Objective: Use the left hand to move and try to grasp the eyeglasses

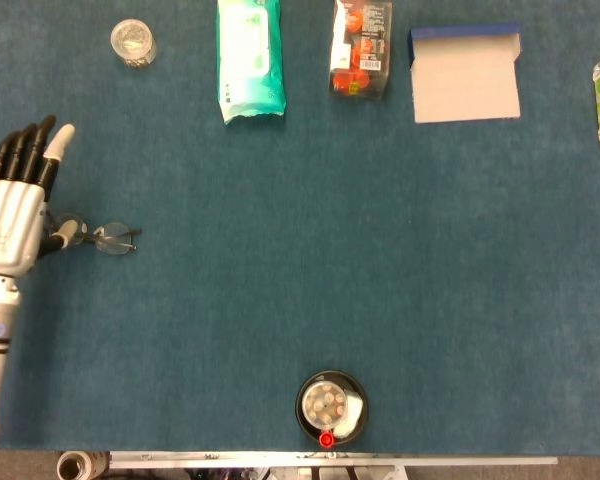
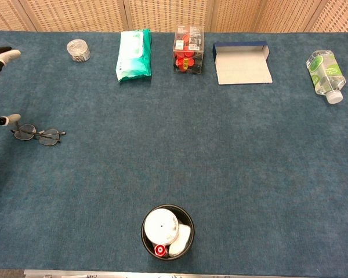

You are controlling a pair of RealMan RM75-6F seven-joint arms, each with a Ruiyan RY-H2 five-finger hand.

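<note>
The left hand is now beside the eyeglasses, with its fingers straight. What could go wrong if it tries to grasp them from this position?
1. The left hand is flat with fingers spread, and only the thumb tip is near the eyeglasses. Closing now may catch nothing, or only push them.
2. The eyeglasses are thin and lie flat on the blue cloth, so fingers may slide over the frame.
3. They sit near the table's left edge; a push that way could send them off.
</note>
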